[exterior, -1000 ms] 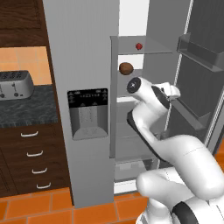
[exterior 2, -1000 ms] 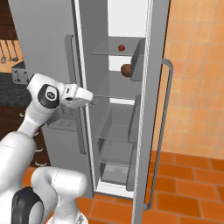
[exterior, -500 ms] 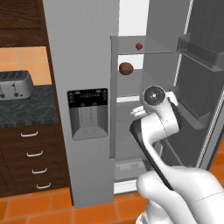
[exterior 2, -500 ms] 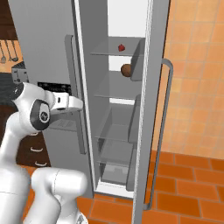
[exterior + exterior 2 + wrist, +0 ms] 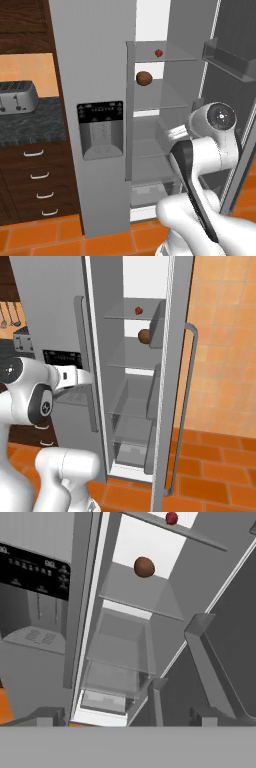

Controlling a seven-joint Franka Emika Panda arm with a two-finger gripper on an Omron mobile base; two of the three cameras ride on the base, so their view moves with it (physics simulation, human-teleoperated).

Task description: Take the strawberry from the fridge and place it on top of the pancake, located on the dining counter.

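The strawberry (image 5: 158, 52) (image 5: 139, 310) (image 5: 171, 518) is a tiny red berry on the top glass shelf of the fridge (image 5: 100, 60) (image 5: 50, 306), whose right door stands wide open. One shelf below it lies a larger brown oval object (image 5: 144, 78) (image 5: 144, 567). My gripper (image 5: 125, 719) is open and holds nothing, its tips far apart at the bottom of the hand view. It hangs in front of the open compartment, below and well short of both shelves. The hand (image 5: 75, 377) reaches toward the fridge at about dispenser height. The pancake and the dining counter are out of view.
The open door (image 5: 235, 65) with its bins stands at the right, its long handle (image 5: 185, 406) facing out. The black dispenser panel (image 5: 100, 130) sits in the shut left door. A toaster (image 5: 17, 97) stands on the dark counter over drawers (image 5: 40, 180). Lower shelves and bins (image 5: 120, 657) fill the fridge.
The arm has swung: its wrist has dropped and moved right in the left base view, and the hand has sunk lower and drawn back a little. The gripper has stayed open.
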